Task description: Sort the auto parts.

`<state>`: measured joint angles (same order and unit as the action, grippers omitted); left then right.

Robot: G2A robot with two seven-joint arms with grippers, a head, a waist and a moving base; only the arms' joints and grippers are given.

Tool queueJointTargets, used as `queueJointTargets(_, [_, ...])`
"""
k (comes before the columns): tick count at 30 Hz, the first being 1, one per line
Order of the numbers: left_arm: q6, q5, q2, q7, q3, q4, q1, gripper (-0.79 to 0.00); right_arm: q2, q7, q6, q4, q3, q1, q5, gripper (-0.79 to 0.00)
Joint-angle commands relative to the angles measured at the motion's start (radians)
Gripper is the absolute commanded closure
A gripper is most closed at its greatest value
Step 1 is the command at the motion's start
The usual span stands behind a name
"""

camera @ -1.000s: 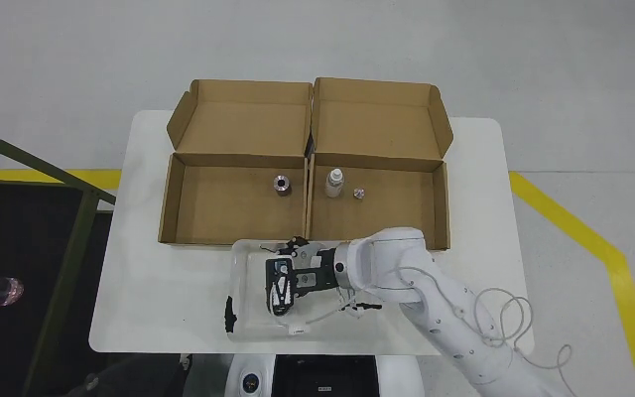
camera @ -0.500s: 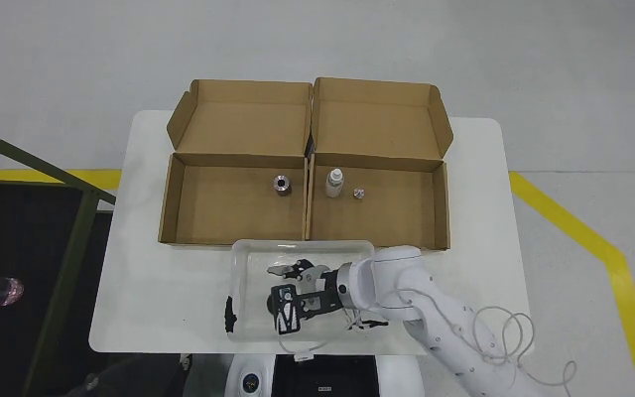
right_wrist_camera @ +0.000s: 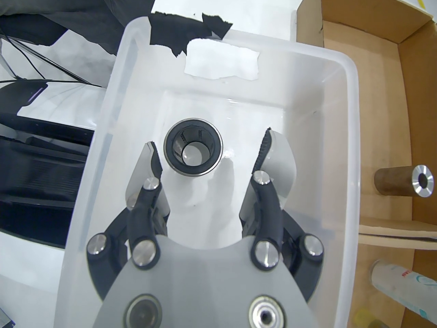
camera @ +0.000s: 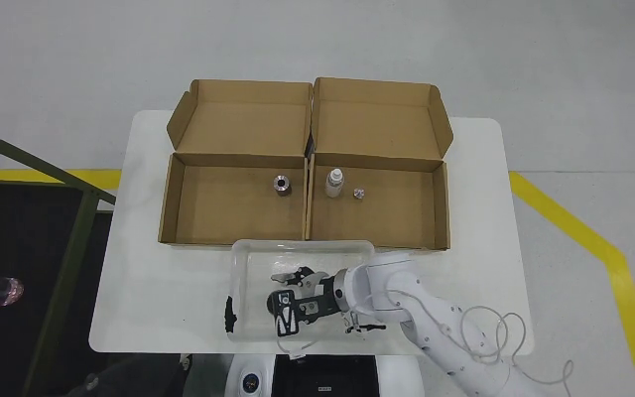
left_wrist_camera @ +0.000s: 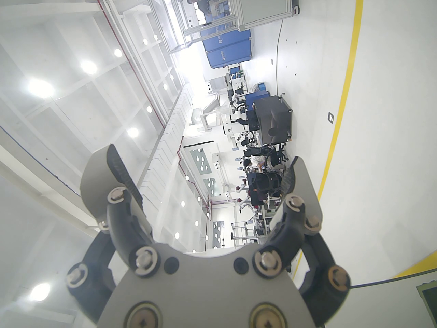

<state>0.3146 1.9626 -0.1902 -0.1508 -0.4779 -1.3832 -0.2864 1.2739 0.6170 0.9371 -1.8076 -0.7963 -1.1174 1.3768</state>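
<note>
Clear plastic bin [camera: 298,244], lower centre, top view: your right claw [right_wrist_camera: 210,139] hung part open inside, bearing [right_wrist_camera: 193,151] near its tips; left claw [left_wrist_camera: 204,154] wide open.

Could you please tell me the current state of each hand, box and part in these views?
right hand, part open, down inside the clear bin.
left hand, open, empty, aimed away from the table.
bearing, loose on the bin floor, bore up, not gripped.
left box, lid open, holding a metal cylinder.
right box, lid open, holding a white bottle.
</note>
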Motion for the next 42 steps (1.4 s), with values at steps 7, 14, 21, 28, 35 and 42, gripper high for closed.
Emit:
queueJointTargets(7, [0.0,0.0,0.0,0.0,0.0,0.0,0.0,-0.785,0.004,-0.009,-0.014,0.043,0.036,0.026,0.006,-0.526])
queueJointTargets(14, [0.0,0.0,0.0,0.0,0.0,0.0,0.0,-0.785,0.011,-0.017,-0.027,0.086,0.075,0.054,0.015,-0.536])
queueJointTargets(21, [0.0,0.0,0.0,0.0,0.0,0.0,0.0,-0.785,0.02,-0.032,-0.041,0.125,0.106,0.082,0.019,-0.542])
queueJointTargets(28, [0.0,0.0,0.0,0.0,0.0,0.0,0.0,-0.785,0.025,-0.04,-0.044,0.149,0.125,0.1,0.014,-0.505])
queueJointTargets(35, [0.0,0.0,0.0,0.0,0.0,0.0,0.0,-0.785,0.028,-0.057,-0.037,0.166,0.14,0.11,-0.002,-0.342])
queueJointTargets(42, [0.0,0.0,0.0,0.0,0.0,0.0,0.0,-0.785,0.03,-0.075,-0.032,0.182,0.149,0.122,-0.014,-0.105])
